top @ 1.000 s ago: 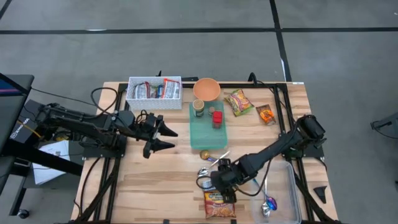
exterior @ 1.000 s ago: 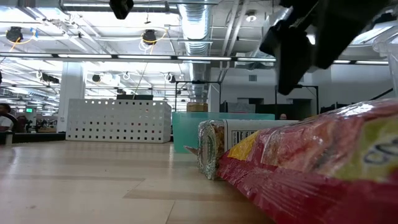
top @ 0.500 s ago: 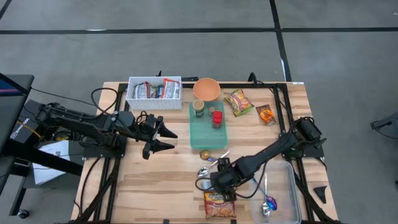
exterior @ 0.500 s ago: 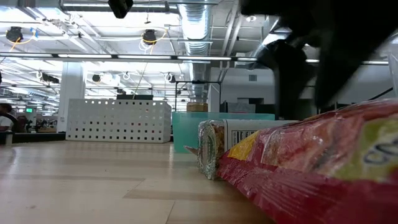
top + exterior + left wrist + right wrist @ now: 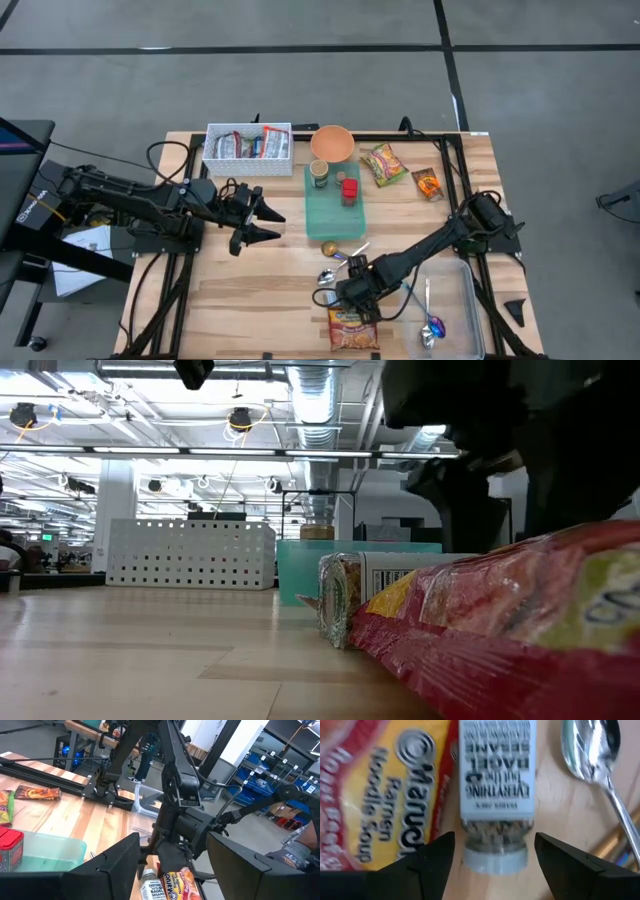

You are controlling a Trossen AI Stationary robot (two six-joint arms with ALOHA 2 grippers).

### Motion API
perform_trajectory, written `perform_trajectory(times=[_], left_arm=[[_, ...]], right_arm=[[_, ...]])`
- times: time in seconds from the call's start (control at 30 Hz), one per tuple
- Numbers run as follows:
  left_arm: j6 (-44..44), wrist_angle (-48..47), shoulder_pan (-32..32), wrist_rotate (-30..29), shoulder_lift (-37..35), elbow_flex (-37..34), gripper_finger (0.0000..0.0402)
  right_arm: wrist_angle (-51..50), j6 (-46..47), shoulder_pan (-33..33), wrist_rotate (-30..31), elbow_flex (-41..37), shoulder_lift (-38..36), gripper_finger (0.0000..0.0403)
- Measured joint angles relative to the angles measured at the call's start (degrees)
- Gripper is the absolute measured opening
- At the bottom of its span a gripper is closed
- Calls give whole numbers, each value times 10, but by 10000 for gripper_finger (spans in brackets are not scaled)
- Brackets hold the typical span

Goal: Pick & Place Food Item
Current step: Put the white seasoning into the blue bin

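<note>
A seasoning jar [image 5: 497, 775] with a white printed label and a grey cap [image 5: 495, 859] lies on its side on the wood near the table's front edge. A red-and-yellow ramen packet [image 5: 380, 795] lies flat beside it. In the low view the jar [image 5: 345, 598] rests next to the packet [image 5: 500, 630]. My right gripper [image 5: 494, 842] points down over the jar's cap end, open, with one finger on each side of the cap and a gap on both sides. My left gripper [image 5: 268, 222] hangs level and open over the table's left middle.
Spoons [image 5: 592, 750] lie just beside the jar. A teal tray [image 5: 335, 212] with a can and a red-capped jar stands mid-table. Behind it are an orange bowl [image 5: 332, 143], a white basket [image 5: 248, 143] and snack packets [image 5: 383, 164]. A clear bin [image 5: 455, 305] holds spoons at front right.
My right gripper has come down toward the jar and the ramen packet, rolling a little, and now fills more of the low view. Its fingers stay apart. The jar and the packet have not moved.
</note>
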Motion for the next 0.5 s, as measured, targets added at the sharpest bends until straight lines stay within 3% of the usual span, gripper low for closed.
perform_trajectory(times=[0.2, 0.4, 0.5], left_arm=[[0, 0, 0, 0, 0, 0, 223], [0, 0, 0, 0, 0, 0, 215], [0, 0, 0, 0, 0, 0, 214]], right_arm=[[3, -17, -9, -14, 1, 6, 261], [-3, -37, -15, -20, 1, 5, 183], [-10, -40, -16, -21, 2, 0, 172]])
